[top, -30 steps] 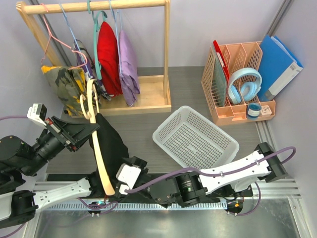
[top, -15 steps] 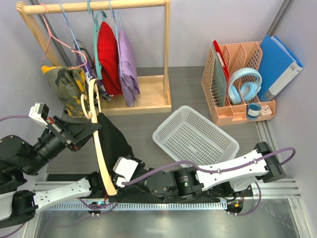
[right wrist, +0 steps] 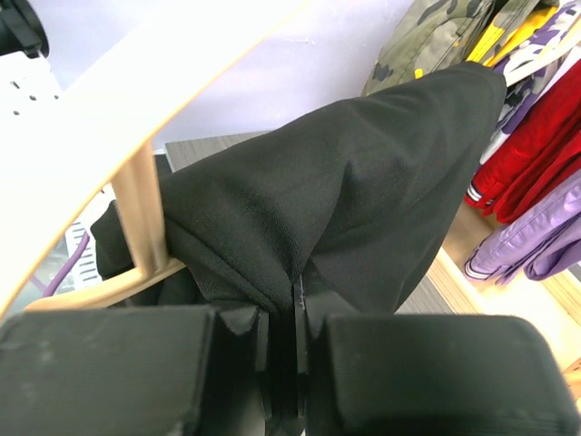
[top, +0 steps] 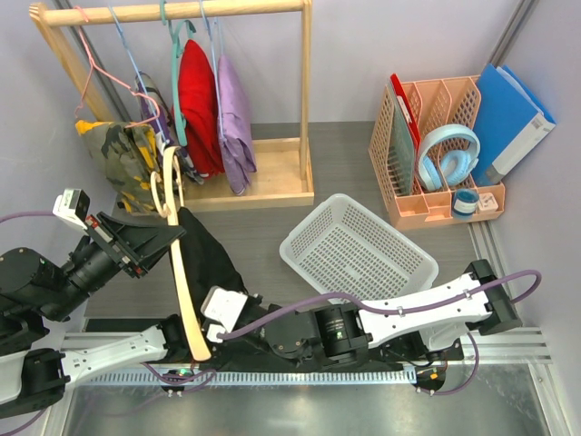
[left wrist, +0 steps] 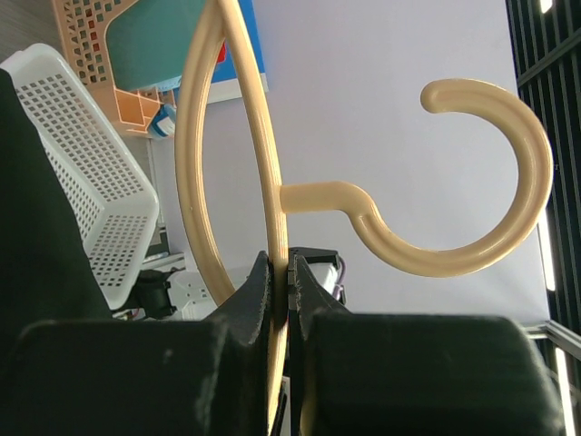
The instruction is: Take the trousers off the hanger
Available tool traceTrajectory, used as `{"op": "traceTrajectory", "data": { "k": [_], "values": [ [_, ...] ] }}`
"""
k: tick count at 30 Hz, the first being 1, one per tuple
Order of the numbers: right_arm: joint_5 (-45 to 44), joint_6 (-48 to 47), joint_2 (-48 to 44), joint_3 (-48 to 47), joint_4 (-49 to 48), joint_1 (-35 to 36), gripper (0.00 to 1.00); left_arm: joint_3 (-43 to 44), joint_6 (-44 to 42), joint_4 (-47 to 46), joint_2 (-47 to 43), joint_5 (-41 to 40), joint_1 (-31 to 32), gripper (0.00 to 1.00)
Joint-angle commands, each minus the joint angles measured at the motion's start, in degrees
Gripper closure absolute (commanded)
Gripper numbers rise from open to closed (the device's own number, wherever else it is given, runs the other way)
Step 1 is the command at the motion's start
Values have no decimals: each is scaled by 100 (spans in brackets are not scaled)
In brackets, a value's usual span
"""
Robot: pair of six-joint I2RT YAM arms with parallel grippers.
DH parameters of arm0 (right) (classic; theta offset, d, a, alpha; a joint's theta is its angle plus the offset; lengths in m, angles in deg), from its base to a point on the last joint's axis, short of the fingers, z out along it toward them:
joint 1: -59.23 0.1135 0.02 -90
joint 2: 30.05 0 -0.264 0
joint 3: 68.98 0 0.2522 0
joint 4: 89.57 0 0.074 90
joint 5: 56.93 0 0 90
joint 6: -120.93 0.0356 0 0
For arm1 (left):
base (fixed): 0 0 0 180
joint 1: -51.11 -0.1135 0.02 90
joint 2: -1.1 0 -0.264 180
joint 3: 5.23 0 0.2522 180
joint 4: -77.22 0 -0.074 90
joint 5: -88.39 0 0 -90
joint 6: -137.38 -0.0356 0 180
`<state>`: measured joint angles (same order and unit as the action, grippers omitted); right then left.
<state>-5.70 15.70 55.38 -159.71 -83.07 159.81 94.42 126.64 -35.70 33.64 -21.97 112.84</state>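
At about 8 o'clock in the top view, close to the left arm, the hanger [top: 182, 272] stands nearly on end, with its rounded hook toward 12 o'clock and its long body running down toward 6 o'clock. The left gripper [top: 169, 234] reaches it from 9 o'clock. In the left wrist view this gripper [left wrist: 289, 277] is clamped on the hanger [left wrist: 269, 173] just beside the place where the hook's stem joins – both fingers lie flat against the cream bar, with no gap.

The trousers [top: 209, 259] hang on the hanger and spread from it toward 3 o'clock as a loose black mass. Their far edge lies near the white basket [top: 359, 250] but does not touch it. The right gripper [top: 241, 295] sits at 5 o'clock of the trousers, low by the near edge of the table. In the right wrist view it [right wrist: 297, 300] is closed on a fold of the trousers [right wrist: 354, 200] – the cloth rises from between the fingers like a tent, and the hanger [right wrist: 145, 213] crosses at 9 o'clock, touching the fabric.

At 12 o'clock a wooden rack [top: 227, 9] carries a red garment [top: 195, 91] and a purple garment [top: 234, 118].
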Motion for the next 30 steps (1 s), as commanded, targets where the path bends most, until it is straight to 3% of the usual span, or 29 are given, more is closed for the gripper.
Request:
{"op": "traceTrajectory", "data": {
  "k": [1,13,30],
  "values": [
    [-254,-147,79,-529,-749,-47,98,-10,142,-656,-37,94,-4,100],
    [-1097,-156,255,-591,-2147,-55,99,-195,54,-551,-63,-108,-4,100],
    [-1520,-613,334,-1557,-2147,-56,99,-485,220,275,-555,-855,-4,100]
  ]
}}
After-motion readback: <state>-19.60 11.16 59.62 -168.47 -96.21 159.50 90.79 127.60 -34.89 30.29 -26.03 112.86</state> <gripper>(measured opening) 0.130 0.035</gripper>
